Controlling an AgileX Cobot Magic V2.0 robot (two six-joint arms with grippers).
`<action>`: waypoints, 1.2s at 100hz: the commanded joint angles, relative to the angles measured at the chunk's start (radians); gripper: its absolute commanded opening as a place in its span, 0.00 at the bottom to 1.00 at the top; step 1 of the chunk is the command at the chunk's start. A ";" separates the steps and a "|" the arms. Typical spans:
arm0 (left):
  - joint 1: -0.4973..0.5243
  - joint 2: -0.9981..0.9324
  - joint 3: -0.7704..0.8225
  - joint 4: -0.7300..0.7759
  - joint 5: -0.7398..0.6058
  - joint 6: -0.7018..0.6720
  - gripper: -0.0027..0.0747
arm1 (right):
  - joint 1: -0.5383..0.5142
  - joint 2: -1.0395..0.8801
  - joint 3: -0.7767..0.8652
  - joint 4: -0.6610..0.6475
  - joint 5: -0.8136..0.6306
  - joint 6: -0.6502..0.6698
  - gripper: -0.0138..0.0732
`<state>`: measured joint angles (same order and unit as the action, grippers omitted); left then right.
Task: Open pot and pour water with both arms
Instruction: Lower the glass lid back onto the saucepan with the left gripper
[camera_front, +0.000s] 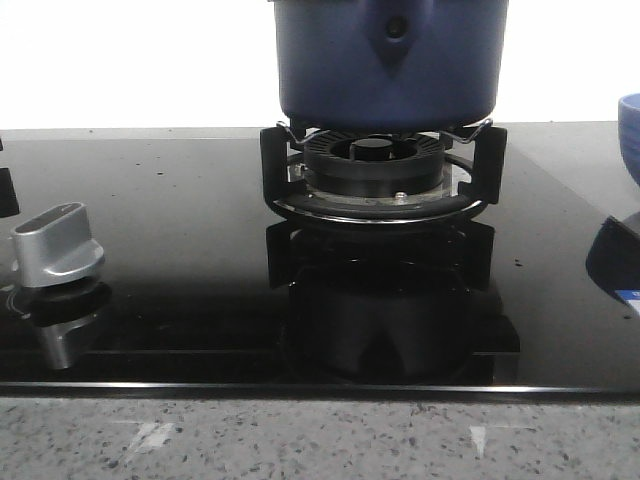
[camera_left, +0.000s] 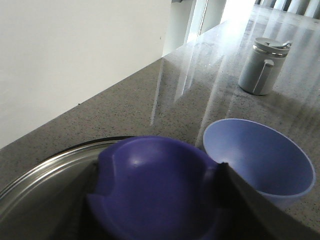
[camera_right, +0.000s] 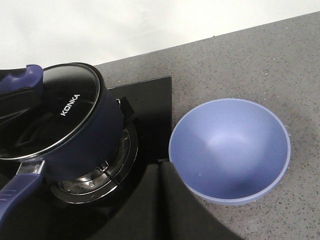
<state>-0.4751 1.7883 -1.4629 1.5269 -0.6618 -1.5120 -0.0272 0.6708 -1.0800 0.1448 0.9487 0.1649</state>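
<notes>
pot lidded on burner | left jaws gripping lid knob to lift | right jaws: cannot tell | bowl beside stove, ready for pour

Glossy black glass hob, matt blue metal pot, speckled stone counter

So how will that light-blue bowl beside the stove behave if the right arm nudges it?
The bowl looks empty and thin-walled, so probably light. On the polished speckled counter it would likely slide rather than grip. Its rounded sides suggest a push at the rim may rock or tip it.
</notes>
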 joint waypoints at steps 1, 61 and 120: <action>-0.005 -0.052 -0.038 -0.112 -0.007 0.019 0.40 | 0.003 0.001 -0.023 0.005 -0.082 -0.011 0.08; -0.005 -0.052 -0.038 -0.133 -0.062 0.047 0.58 | 0.003 0.001 -0.023 0.007 -0.082 -0.011 0.08; 0.002 -0.140 -0.065 -0.128 0.014 0.047 0.59 | 0.003 0.001 -0.023 0.007 -0.112 -0.046 0.08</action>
<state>-0.4751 1.7424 -1.4894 1.4828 -0.6610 -1.4649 -0.0272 0.6708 -1.0786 0.1465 0.9301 0.1527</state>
